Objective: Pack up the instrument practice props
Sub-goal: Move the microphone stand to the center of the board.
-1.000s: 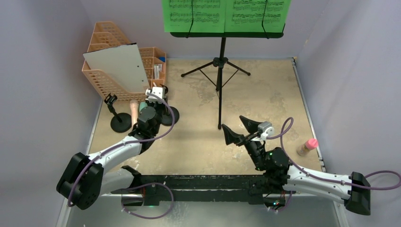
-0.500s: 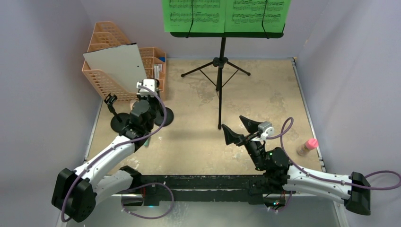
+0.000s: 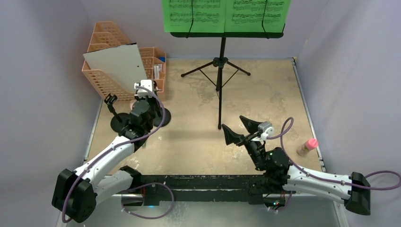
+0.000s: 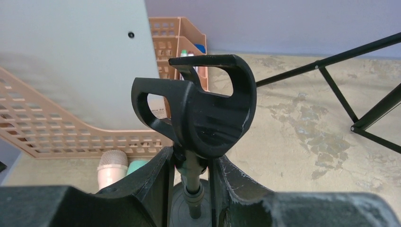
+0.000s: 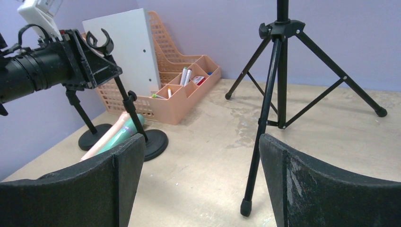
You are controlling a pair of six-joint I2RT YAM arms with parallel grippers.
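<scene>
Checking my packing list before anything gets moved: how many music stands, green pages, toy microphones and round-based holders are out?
Music stand: 1
Green pages: 2
Toy microphones, pink and mint: 2
Round-based holders: 2
Total: 7
Uncounted: pink-topped item, kind unclear.

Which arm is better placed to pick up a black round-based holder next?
Left. The left gripper straddles the stem of one holder, just under its clip. The right gripper hangs wide open near the pole of the music stand, well away from the holders.
</scene>
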